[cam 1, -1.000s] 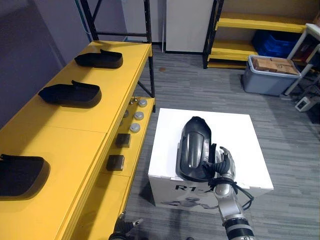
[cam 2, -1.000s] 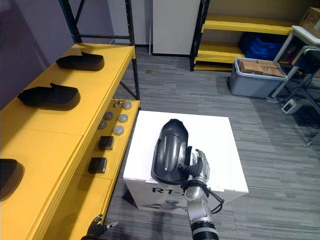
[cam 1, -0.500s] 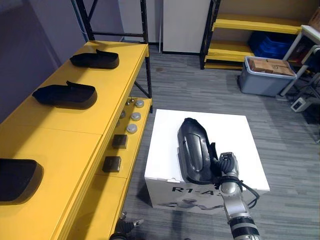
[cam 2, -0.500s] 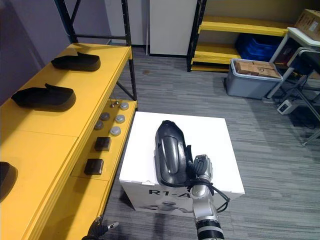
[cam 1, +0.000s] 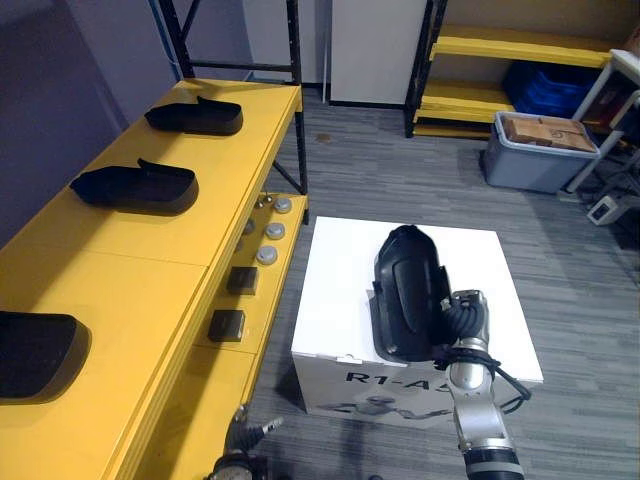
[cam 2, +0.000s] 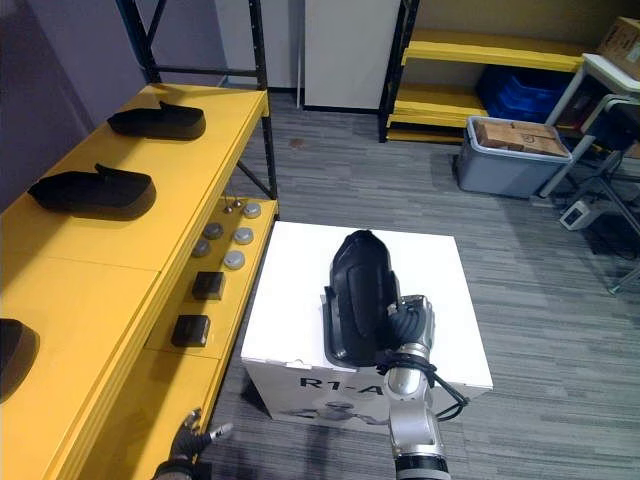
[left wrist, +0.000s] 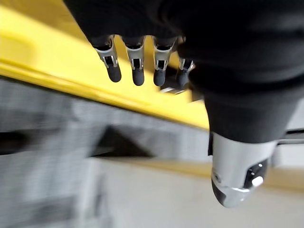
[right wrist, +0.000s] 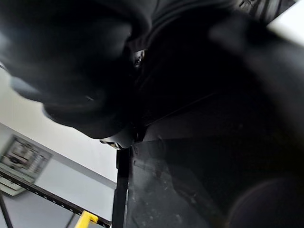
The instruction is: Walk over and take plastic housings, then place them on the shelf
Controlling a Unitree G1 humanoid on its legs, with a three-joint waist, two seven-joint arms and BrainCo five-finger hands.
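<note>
**INSPECTION NOTE: HOUSING IN RIGHT HAND OVER WHITE BOX**

Task item: one long, glossy black plastic housing (cam 1: 408,295) was above the top of the white cardboard box (cam 1: 340,270), lengthwise front to back. Its near end reached the box's front edge.

R/H: the right hand (cam 1: 462,318) was on the housing's right rim, fingers curled onto it in a grip. Fingertips were hidden behind the shell. The right wrist view gave dark surfaces too close to read.

L/H: the left hand (left wrist: 138,71) hung low beside the yellow shelf (cam 1: 150,250), fingers straight in a relaxed row, nothing in them.

Markings: dark lettering was on the box's front face, partly covered by the right arm. None was legible on the housing.

Shelf: three matte black housings lay on the top tier, far (cam 1: 195,117), middle (cam 1: 135,187) and near (cam 1: 35,355). They were well apart. Bare yellow surface lay between the middle and near ones.

Lower tier: round silver discs (cam 1: 268,230) and dark square blocks (cam 1: 228,325) sat near its outer edge.

Clearances: the box stood just beside the lower tier, with a narrow strip of grey floor between. Open floor lay beyond the box. A grey tote holding a brown carton (cam 1: 540,150) stood near the yellow back rack (cam 1: 500,45).
</note>
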